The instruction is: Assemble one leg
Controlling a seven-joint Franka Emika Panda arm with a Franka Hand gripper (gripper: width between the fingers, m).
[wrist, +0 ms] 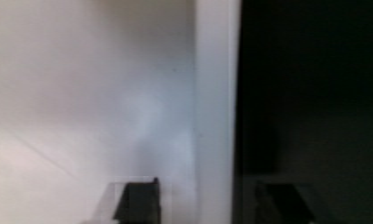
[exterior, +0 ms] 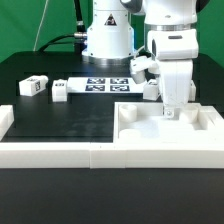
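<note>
Two legs, small white pegs with tags, lie on the black table at the exterior view's left, one (exterior: 35,86) beside the other (exterior: 60,90). Two more tagged white pieces (exterior: 146,66) show partly behind the arm. My gripper (exterior: 172,112) points down over the far rim of the large flat white square piece (exterior: 200,128). In the wrist view the gripper (wrist: 209,200) has dark fingertips (wrist: 138,200) standing apart, one over the white piece (wrist: 94,100), the other over black table, with the piece's bright edge between them. They hold nothing that I can see.
The marker board (exterior: 108,85) lies at the table's middle back. A white raised wall (exterior: 50,150) runs along the front edge and up the left corner. The robot's base (exterior: 105,40) stands behind the marker board.
</note>
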